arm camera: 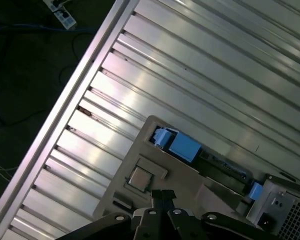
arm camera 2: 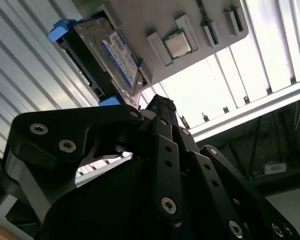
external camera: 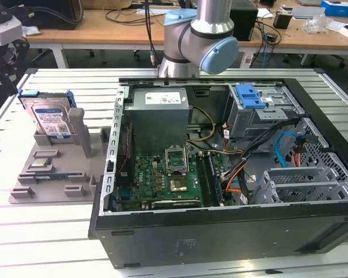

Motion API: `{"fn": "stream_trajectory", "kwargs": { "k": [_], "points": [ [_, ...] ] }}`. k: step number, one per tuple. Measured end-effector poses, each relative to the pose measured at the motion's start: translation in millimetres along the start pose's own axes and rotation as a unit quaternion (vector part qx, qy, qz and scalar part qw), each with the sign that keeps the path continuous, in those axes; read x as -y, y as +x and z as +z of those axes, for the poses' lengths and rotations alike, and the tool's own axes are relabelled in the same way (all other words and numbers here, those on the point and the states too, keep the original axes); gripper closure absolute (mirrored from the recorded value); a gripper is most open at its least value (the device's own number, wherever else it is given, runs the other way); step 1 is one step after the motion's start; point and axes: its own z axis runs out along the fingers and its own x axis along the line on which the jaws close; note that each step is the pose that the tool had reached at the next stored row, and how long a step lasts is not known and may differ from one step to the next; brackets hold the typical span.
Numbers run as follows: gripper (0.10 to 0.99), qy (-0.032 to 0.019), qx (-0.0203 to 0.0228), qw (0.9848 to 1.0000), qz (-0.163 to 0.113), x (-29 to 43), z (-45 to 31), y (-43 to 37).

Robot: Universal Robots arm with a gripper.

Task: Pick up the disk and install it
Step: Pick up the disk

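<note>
The disk (external camera: 49, 119) stands on edge in a slot of the grey holder (external camera: 52, 176) at the exterior view's left. It is silver with a white and blue label and a blue bracket. In the second wrist view the disk (arm camera 2: 117, 57) lies beyond the black fingers of my gripper (arm camera 2: 161, 103), well apart from them. The first wrist view shows the disk (arm camera: 184, 147) edge-on above my gripper (arm camera: 163, 194). The fingertips are together with nothing between them.
An open computer case (external camera: 220, 231) fills the exterior view's middle and right, with a motherboard (external camera: 168, 179), a grey power-supply box (external camera: 159, 101) and a drive cage with a blue latch (external camera: 252, 95). A small chip (arm camera 2: 177, 45) sits on the holder. The ribbed metal table (arm camera: 200, 75) ends near the holder.
</note>
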Motion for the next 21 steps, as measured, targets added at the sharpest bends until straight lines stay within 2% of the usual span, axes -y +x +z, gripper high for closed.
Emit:
{"fn": "stream_trajectory", "kwargs": {
  "k": [6, 10, 12, 17, 19, 20, 21],
  "points": [
    [0.98, -0.0011, -0.0014, 0.9989, -0.047, 0.0, 0.0, 0.0],
    [0.98, -0.0019, -0.0025, 0.9969, -0.079, 0.0, 0.0, 0.0],
    [0.98, -0.0024, -0.0031, 0.9951, -0.099, 0.0, 0.0, 0.0],
    [0.98, -0.0031, -0.0041, 0.9916, -0.129, 0.0, 0.0, 0.0],
    [0.98, -0.0036, -0.0046, 0.989, -0.148, 0.0, 0.0, 0.0],
    [0.98, -0.0037, -0.0048, 0.9881, -0.154, 0.0, 0.0, 0.0],
    [0.98, -0.004, -0.0051, 0.9864, -0.164, 0.0, 0.0, 0.0]
  ]
}}
